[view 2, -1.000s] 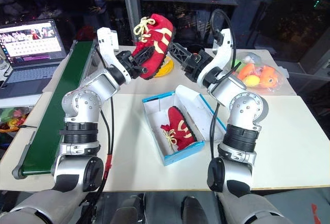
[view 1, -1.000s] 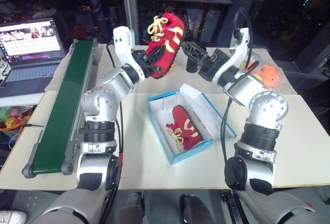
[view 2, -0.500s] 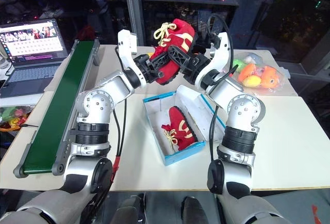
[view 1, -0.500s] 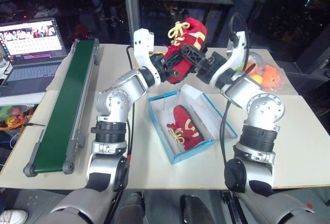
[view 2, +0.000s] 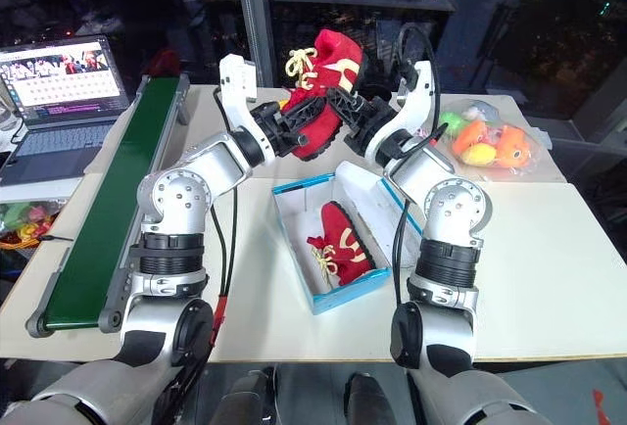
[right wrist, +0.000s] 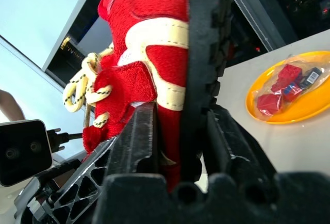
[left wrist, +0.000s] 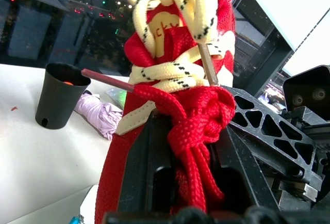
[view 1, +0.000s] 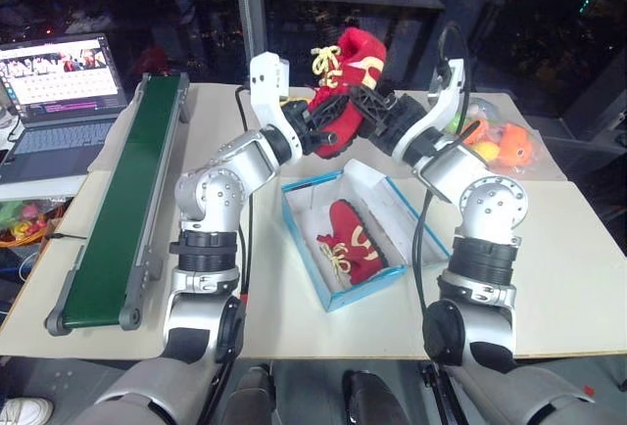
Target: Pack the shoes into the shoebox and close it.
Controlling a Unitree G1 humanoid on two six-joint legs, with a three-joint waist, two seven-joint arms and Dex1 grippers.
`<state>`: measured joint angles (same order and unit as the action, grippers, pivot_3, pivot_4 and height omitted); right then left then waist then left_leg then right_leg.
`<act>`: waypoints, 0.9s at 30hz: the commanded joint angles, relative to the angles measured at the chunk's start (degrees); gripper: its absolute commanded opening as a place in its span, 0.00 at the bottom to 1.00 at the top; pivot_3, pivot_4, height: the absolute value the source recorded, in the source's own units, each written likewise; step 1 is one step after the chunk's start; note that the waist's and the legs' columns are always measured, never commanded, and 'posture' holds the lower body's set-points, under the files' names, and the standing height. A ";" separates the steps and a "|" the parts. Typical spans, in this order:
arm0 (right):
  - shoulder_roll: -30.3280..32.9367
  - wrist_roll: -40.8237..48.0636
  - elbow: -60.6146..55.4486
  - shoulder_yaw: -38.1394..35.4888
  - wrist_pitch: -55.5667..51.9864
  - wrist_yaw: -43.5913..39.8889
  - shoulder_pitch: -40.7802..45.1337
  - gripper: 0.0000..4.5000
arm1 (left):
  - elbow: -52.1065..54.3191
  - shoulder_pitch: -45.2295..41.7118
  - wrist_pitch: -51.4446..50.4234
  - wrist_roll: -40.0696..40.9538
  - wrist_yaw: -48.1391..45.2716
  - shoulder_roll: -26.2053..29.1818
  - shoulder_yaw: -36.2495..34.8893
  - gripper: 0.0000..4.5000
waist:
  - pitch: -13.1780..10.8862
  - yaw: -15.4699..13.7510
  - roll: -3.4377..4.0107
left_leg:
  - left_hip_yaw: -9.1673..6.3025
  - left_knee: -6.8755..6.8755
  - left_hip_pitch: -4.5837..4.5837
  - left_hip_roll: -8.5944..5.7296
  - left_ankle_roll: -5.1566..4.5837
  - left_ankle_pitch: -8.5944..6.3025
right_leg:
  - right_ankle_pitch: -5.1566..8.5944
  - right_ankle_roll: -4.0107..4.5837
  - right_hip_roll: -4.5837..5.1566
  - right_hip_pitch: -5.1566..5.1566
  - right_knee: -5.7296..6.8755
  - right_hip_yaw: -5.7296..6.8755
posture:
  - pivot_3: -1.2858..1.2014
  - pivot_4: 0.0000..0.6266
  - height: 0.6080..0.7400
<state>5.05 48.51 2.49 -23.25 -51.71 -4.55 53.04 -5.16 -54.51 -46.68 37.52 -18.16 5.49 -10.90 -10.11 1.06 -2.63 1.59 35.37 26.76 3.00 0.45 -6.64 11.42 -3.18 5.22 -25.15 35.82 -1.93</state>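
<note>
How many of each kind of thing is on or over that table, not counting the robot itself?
Red shoes: 2, one held up, one in the box
Shoebox: 1
Green conveyor belt: 1
Laptop: 1
Bag of orange and yellow toys: 1
Yellow plate: 1
Packet of red blocks: 1
Black cup: 1
Bundle of pale purple cord: 1
Total: 10

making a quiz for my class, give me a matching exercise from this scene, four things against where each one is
Things:
1. raised shoe
2. second shoe
3. laptop
4. green conveyor

Places:
A. inside the open shoebox
B. along the table's left side
C. clamped between the left gripper and right gripper, above the box
D. far left, screen lit

Pairs: 1-C, 2-A, 3-D, 4-B
</note>
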 commanded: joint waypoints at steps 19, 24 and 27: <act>11.78 9.50 -13.41 8.04 -29.16 -2.70 -9.48 0.11 | -2.71 7.00 5.87 -9.13 -1.32 15.63 -0.73 0.99 | -0.01 -0.32 0.02 | 0.00 -0.01 0.02 -0.01 0.00 0.00 | 0.00 0.02 0.06 0.03 -0.01 0.02 | 0.52 0.24 0.97; 12.74 9.95 -15.44 9.17 -32.21 -3.87 -12.27 0.11 | 4.22 12.10 2.79 -8.16 -8.64 20.71 3.00 0.99 | -0.01 -0.02 0.02 | 0.00 0.01 0.03 0.02 0.00 0.00 | 0.00 0.02 0.02 -0.02 -0.01 0.01 | 0.52 0.24 0.97; 13.78 9.17 -15.25 9.64 -32.29 -4.79 -12.76 0.11 | 7.24 14.17 1.15 -7.50 -13.15 24.30 4.40 0.99 | -0.01 0.12 0.02 | 0.00 0.01 0.02 0.03 0.00 0.00 | 0.01 0.03 0.01 -0.02 0.01 0.01 | 0.52 0.24 0.97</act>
<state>18.11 57.30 -10.70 -13.26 -84.07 -7.90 39.79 -1.79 -40.29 -44.74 29.28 -28.10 27.76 -6.94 -10.12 1.18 -2.60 1.59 35.37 26.78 3.03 0.45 -6.64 11.43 -3.14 5.24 -25.17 35.83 -1.93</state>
